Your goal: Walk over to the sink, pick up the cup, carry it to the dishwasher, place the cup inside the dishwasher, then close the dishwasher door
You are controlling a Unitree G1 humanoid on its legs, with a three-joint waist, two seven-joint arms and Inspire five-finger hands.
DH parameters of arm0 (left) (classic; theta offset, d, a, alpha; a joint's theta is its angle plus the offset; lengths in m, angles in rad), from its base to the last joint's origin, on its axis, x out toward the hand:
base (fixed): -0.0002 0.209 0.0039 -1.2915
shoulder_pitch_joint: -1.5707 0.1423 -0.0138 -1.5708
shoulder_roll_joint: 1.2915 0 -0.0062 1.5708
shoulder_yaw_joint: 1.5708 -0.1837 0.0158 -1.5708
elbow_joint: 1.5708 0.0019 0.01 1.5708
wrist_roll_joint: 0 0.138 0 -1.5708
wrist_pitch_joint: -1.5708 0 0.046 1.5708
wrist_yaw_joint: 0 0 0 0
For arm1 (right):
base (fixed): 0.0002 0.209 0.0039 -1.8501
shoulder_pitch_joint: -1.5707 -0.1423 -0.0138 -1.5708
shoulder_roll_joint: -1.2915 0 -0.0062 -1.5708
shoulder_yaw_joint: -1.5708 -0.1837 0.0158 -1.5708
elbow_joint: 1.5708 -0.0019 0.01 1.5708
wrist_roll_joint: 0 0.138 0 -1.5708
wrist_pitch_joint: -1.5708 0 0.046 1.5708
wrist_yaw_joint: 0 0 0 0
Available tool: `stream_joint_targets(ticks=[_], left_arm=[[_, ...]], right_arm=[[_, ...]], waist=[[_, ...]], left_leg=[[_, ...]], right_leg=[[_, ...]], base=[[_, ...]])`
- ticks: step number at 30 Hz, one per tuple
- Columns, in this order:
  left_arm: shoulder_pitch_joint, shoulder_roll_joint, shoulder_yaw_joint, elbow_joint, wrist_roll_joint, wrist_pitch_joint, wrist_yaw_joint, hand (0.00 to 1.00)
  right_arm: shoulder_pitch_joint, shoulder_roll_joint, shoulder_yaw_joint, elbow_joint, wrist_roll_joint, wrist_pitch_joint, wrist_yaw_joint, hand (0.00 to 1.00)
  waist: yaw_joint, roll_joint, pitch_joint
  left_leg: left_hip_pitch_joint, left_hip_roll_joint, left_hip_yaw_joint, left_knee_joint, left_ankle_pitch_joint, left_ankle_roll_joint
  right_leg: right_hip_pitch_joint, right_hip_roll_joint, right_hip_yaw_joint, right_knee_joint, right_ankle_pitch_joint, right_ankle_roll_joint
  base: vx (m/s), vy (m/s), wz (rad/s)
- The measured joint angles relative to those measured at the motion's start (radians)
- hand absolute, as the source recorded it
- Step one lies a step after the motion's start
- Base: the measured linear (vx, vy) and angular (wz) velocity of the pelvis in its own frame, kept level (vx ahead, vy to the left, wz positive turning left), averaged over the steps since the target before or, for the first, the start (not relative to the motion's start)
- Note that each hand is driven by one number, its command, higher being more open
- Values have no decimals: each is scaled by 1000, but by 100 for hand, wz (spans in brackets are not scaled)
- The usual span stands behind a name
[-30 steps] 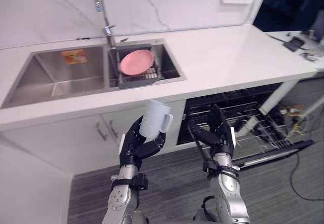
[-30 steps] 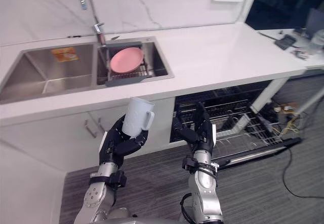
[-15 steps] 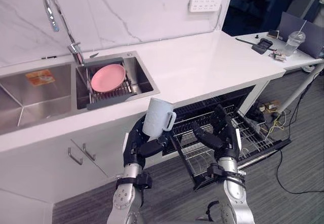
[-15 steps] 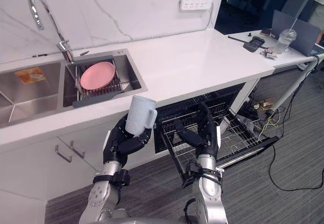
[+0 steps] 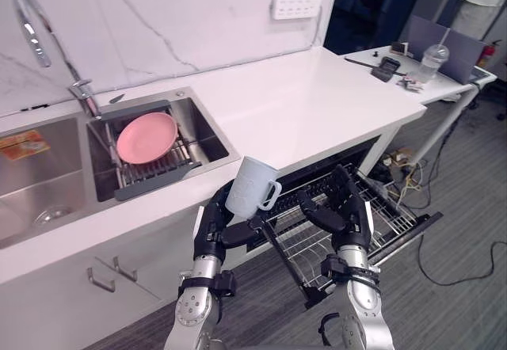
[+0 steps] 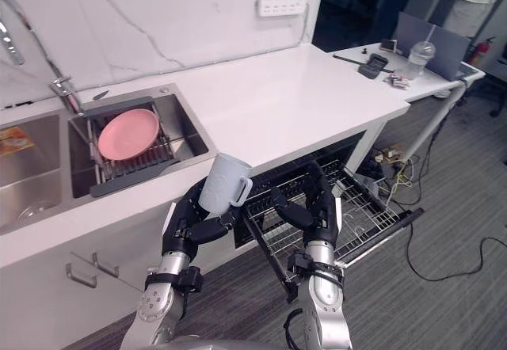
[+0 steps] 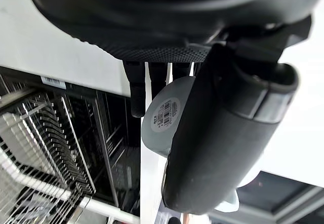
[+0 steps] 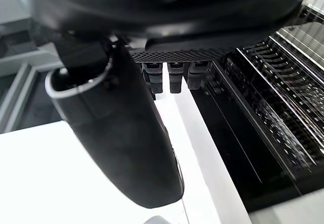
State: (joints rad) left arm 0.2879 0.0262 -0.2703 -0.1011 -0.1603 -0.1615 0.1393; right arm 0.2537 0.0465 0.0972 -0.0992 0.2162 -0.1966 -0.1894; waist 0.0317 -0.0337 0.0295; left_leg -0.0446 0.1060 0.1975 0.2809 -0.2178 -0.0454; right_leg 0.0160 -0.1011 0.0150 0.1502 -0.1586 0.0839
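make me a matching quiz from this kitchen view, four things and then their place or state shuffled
1 cup
2 pink plate
3 dishwasher rack
4 right robot hand

a pulled out under the counter
b open, holding nothing
c gripped by the left robot hand
d on the drainer rack in the sink

Pairs: 1-c, 2-d, 3-a, 4-b

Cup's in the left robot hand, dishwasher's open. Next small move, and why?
Probably swing the left robot hand right and down toward the pulled-out rack. The cup is gripped, but it sits above and left of the rack, by the counter edge. The right robot hand hovers open over the rack, so steer clear of it.
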Motion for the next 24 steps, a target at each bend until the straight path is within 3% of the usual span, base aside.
stream_joint_targets(ticks=[4, 13, 24], left_arm=[[-42, 4, 7, 0, 7, 0, 26, 30], [-129, 13, 47, 23, 43, 0, 70, 30], [-133, 25, 66, 115, 43, 2, 94, 30]], right_arm=[[4, -9, 15, -31, 28, -1, 21, 90], [14, -17, 84, -45, 80, -2, 85, 90], [-16, -48, 129, -72, 203, -6, 146, 90]], waist=[[-19, 2, -21], [-29, 4, -32], [-36, 12, -43]], left_leg=[[50, -2, 45, -64, 17, 1], [94, -13, 83, -116, 29, 13], [91, -25, 119, -117, 39, 23]], right_leg=[[-1, 7, 52, -10, 11, -3], [-11, 11, 129, -42, 58, -5], [-37, 9, 203, -74, 101, 17]], base=[[43, 0, -33], [-9, 30, -26], [-69, -1, -19]])
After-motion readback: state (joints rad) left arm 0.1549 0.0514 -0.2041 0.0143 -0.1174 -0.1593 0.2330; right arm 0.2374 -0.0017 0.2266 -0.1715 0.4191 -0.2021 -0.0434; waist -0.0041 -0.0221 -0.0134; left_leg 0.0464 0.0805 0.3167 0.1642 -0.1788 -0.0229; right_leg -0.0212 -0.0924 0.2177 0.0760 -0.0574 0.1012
